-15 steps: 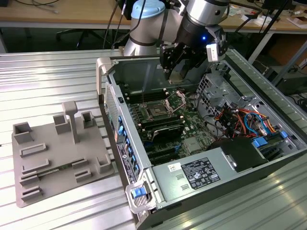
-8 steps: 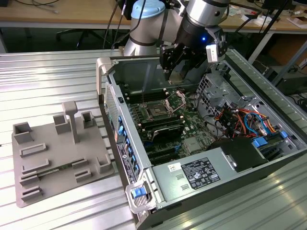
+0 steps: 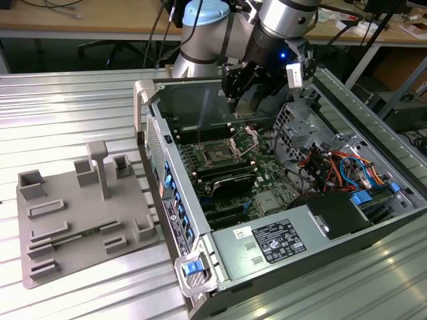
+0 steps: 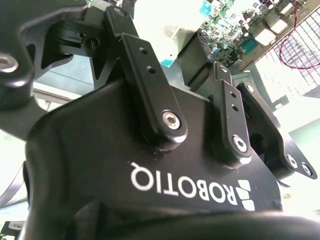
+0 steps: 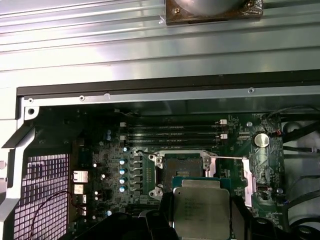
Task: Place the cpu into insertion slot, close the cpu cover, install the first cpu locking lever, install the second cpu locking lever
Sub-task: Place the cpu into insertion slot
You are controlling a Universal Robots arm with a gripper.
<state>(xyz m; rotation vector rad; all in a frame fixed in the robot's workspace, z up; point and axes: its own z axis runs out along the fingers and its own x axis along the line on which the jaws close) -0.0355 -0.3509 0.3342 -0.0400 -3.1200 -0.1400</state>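
The big grey metal computer case (image 3: 155,137) lies open on its side on the ribbed metal table (image 3: 67,107), and the silver-and-blue robot arm (image 3: 207,33) leans in over its far end. The floor of the case is a green circuit board (image 3: 267,175).

The black gripper (image 3: 248,97) hangs above that board. In the first wrist view its fingers (image 5: 162,220) are drawn in on either side of the cpu (image 5: 202,210), a small flat square chip with a silver-grey top, pinching it by the edges. The chip is in the air just beside the insertion slot (image 5: 182,167), a small dark square socket with a silver rim, and is not yet squarely over it. The cpu cover (image 3: 244,138), a thin silver frame, stands tipped up next to the socket.

My worry is the edge grip. If the chip tilts or slips, or comes down slightly off square, a corner could ride on the rim or press on the contacts. It could also clip the raised cover on the way in.
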